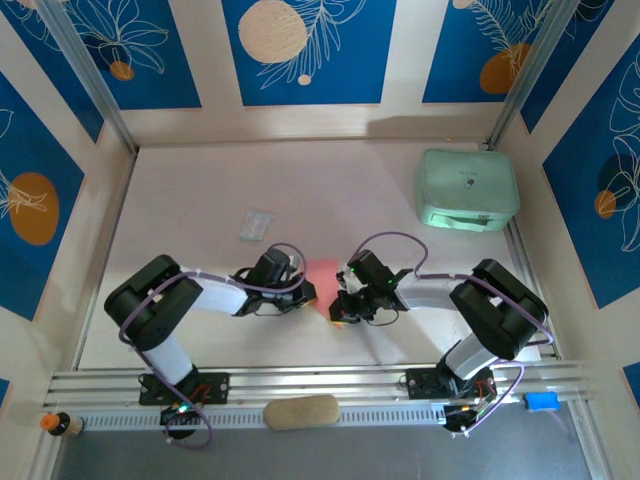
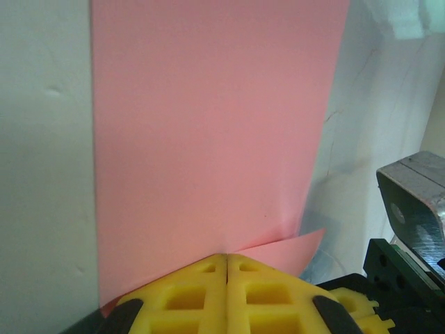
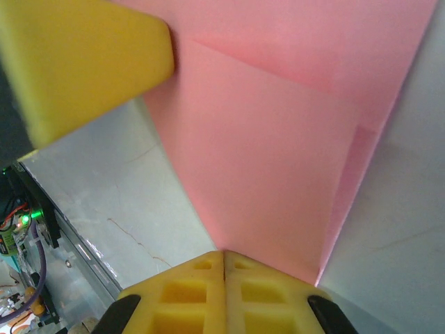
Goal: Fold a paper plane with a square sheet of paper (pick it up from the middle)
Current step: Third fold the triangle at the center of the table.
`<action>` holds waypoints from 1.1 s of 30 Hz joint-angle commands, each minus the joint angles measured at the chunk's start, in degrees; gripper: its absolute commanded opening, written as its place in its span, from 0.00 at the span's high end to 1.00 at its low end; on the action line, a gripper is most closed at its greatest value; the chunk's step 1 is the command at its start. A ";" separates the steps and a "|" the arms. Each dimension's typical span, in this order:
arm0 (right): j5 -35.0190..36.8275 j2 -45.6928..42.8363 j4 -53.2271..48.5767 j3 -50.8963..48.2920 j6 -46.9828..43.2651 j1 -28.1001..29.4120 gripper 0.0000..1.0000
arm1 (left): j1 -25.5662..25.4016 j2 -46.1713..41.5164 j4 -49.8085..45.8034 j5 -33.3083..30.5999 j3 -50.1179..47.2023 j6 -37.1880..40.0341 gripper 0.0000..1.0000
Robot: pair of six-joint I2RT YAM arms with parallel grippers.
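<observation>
Looking along the left gripper [image 2: 227,259], I see its two yellow jaws clenched with no gap. Their tips meet the edge of the square sheet of paper [image 2: 208,125] closest to that camera. I cannot tell whether they pinch the sheet or only press on it. The right gripper [image 3: 224,256] is clenched the same way, its tips at the opposite side of the sheet. One of the left gripper's yellow fingers [image 3: 83,62] shows large and blurred at the upper left of my right wrist view, just over the paper's edge.

The sheet is salmon pink, matte and plain, with no print on it. It is partly folded. From the right wrist I see a straight diagonal fold edge where one layer lies over another, and a narrower strip of paper doubled along the right side. From the left wrist a small pointed flap pokes out beside the fingertips. From above, the paper lies on the pale bench [image 1: 200,180] between the two grippers, in the near half and about midway between the left and right edges.

Further out, a clear packet [image 1: 256,224] lies left of the middle. A mint-green case [image 1: 467,190] sits by the far right corner, and a mark on its lid is too small to read. A tan pad [image 1: 301,411] rests on the rail beyond the bench's near edge.
</observation>
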 commanded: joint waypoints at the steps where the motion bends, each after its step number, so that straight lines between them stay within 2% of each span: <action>1: 3.27 2.13 -6.21 -2.13 0.16 -0.36 1.00 | 2.45 0.88 -4.00 -0.78 -0.93 2.99 0.99; 17: 3.01 1.71 -6.02 -2.41 -0.07 -0.71 1.00 | 7.43 -2.43 -11.80 -0.87 1.36 7.27 0.99; 28: 2.90 1.23 -5.76 -2.49 -0.13 -0.93 1.00 | 6.83 -8.98 -15.59 -1.19 4.01 7.88 0.97; 33: 2.86 1.20 -5.81 -2.48 -0.22 -1.02 1.00 | 3.37 -8.58 -13.57 0.49 5.12 7.63 0.96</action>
